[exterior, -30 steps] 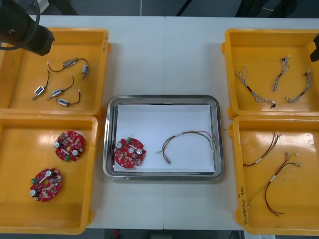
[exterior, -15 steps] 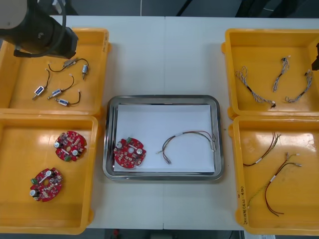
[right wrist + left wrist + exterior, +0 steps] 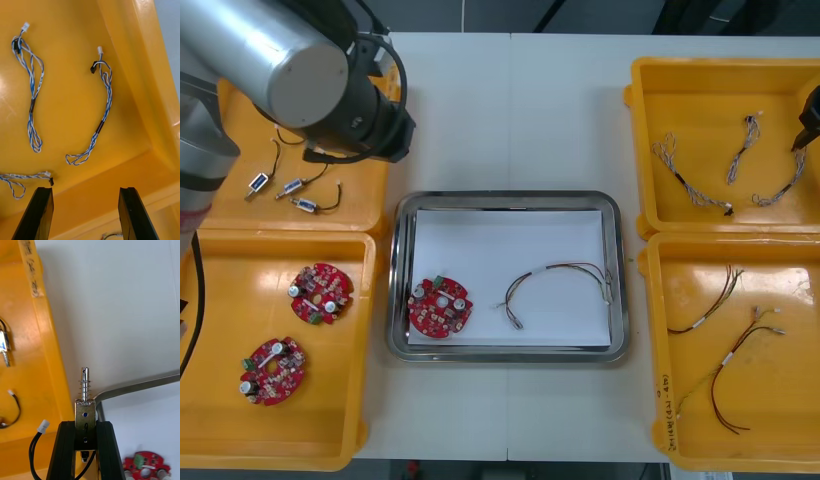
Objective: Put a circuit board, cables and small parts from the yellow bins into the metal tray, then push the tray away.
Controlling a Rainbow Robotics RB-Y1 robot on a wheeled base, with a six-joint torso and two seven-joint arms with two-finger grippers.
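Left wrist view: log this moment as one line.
left tool: shut on small metal part, near metal tray corner | right tool: open above blue-white cables | in tray: circuit board, cable

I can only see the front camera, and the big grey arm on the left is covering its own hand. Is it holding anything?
Observer: Yes. In the left wrist view the left gripper is shut on a small metal part that has a spring round its pin.
Operator: And the hand peeking in at the right edge, is it grabbing a cable?
Observer: No. The right wrist view shows the right gripper open with nothing between its fingers, hanging above the blue and white cables that lie in the yellow bin.
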